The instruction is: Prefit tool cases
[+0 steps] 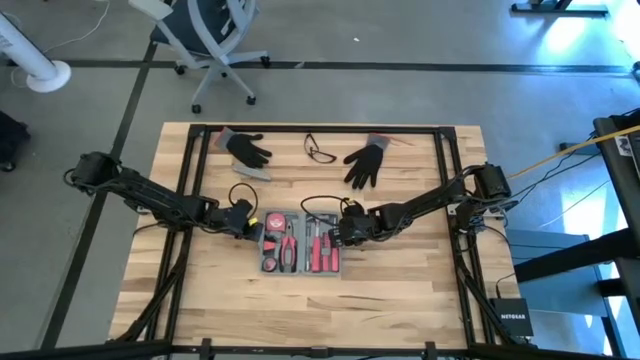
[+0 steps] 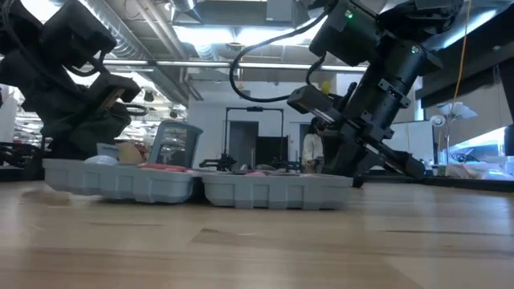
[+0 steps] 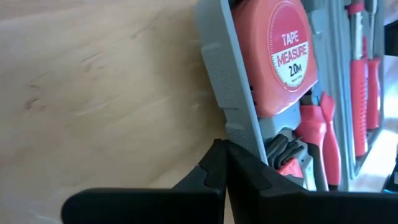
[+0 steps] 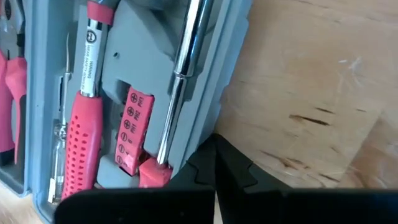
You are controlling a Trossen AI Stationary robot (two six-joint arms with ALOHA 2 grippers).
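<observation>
The blue-grey tool case point(image 1: 300, 242) lies open on the wooden table, its two halves side by side, the right half flat on the wood point(image 2: 201, 186), the left half tilted with its outer side raised. Its recesses hold a red tape measure point(image 3: 277, 56), pliers and red-handled screwdrivers point(image 4: 81, 137). My left gripper point(image 1: 250, 227) is shut at the case's left outer wall point(image 3: 222, 158). My right gripper point(image 1: 344, 232) is shut at the case's right outer wall point(image 4: 214, 155). Both point slanting down. My left gripper's shut fingertips point(image 3: 217, 149) meet the outer side wall of the case's left half point(image 3: 239, 134), slanting down from the table's left. The case's left half is tipped up at its outer side. My right gripper's shut fingertips point(image 4: 217, 146) meet the outer rim of the case's right half point(image 4: 208, 127), slanting down from the table's right.
Two black gloves point(image 1: 248, 150) point(image 1: 365, 162), a pair of glasses point(image 1: 320, 150) and a small grey bar point(image 1: 252, 172) lie toward the far edge. Bare wood lies between the case and the near edge. A person point(image 2: 309, 148) stands far off in the room.
</observation>
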